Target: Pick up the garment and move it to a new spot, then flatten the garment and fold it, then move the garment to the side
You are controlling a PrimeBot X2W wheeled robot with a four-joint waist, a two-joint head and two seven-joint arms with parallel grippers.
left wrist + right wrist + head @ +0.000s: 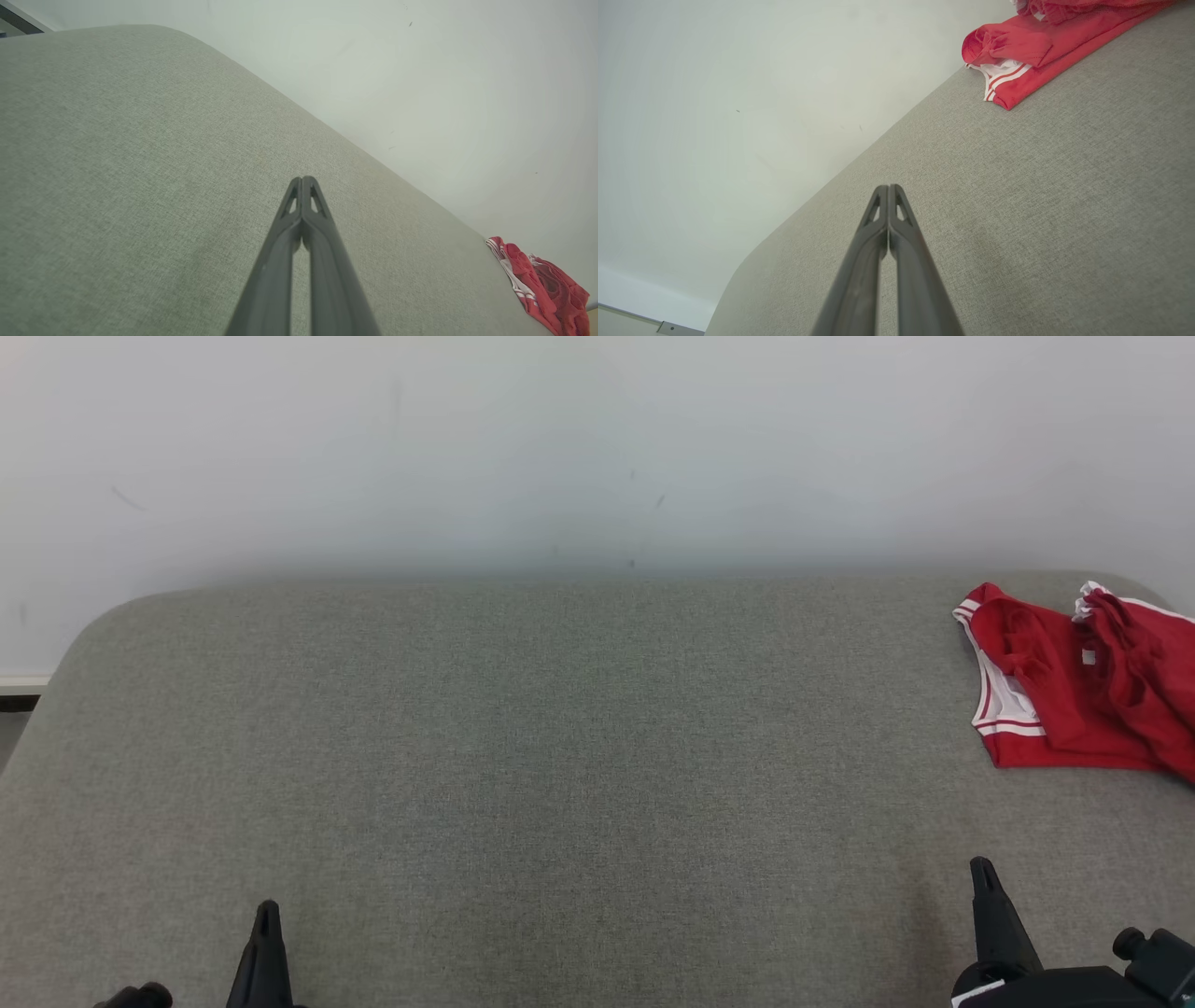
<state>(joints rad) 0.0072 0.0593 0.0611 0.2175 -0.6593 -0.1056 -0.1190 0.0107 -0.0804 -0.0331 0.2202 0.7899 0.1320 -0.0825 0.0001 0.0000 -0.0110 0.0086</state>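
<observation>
The garment is red with white striped trim, lying crumpled at the far right of the grey fabric surface, partly cut off by the head view's right edge. It appears small at the lower right of the left wrist view and at the top right of the right wrist view. My left gripper hovers at the lower left, shut with nothing in it. My right gripper hovers at the lower right, well short of the garment, shut and empty.
A pale wall rises directly behind the grey surface. The surface's rounded far-left corner drops off to a strip of floor and baseboard. A wide stretch of bare fabric lies between the two grippers.
</observation>
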